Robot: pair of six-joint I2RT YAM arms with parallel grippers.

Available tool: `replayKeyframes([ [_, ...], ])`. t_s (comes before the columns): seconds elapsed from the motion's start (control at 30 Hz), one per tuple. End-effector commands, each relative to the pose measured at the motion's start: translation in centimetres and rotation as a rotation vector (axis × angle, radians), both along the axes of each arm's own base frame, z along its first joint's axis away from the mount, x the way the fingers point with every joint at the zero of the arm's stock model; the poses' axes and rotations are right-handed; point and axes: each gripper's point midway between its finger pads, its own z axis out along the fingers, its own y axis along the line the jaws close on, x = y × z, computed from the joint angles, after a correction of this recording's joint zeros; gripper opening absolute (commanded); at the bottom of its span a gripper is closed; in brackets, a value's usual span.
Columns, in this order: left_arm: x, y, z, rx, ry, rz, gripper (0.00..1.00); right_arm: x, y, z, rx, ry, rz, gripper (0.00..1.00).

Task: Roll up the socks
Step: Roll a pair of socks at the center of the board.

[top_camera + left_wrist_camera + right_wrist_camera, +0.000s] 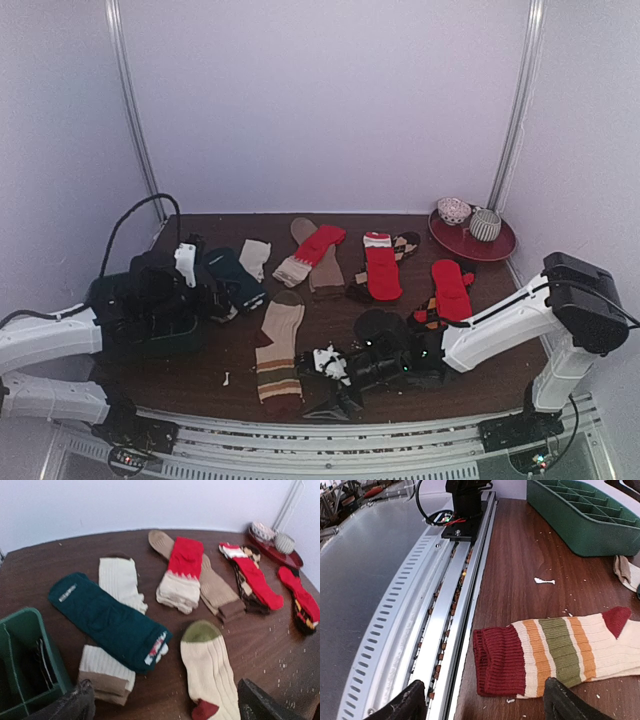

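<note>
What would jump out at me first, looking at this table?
Bright red socks lie scattered across the dark table among duller ones. Near the front edge lies a striped sock with a maroon cuff, the open right pincer by it; a red plate with two small bowls sits far right.

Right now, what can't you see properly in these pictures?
- Green tray: left wrist view, cut off by the left edge, and its inside is too dark to tell what it holds.
- Striped sock: right wrist view, foot end cut off by the right edge.
- Small bowls on the red plate: top view, too small to see inside.
</note>
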Motion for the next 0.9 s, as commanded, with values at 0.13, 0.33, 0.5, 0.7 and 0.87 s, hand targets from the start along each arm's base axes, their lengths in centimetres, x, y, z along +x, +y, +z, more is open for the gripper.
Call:
replayKeyframes([
  [0.13,-3.3,-2.2,-3.2,-0.005,0.022,-0.126,0.98,-1.0,3.2,-4.0,-0.106,-0.111,0.148,0.8],
  [0.33,-4.1,-1.5,-4.5,0.001,0.049,-0.118,0.98,-0.3,4.2,-6.2,-0.151,-0.129,0.151,0.75],
  [0.5,-4.2,-1.2,-5.2,0.031,0.061,-0.113,0.98,0.9,4.5,-7.1,-0.181,-0.145,0.09,0.7],
  [0.7,-4.6,-1.6,-5.1,0.023,0.059,-0.145,0.97,3.0,3.4,-8.7,-0.27,-0.194,-0.02,0.56],
  [0.87,-5.1,-3.1,-5.2,0.022,0.045,-0.241,0.94,3.9,2.9,-9.2,-0.302,-0.096,-0.103,0.26],
])
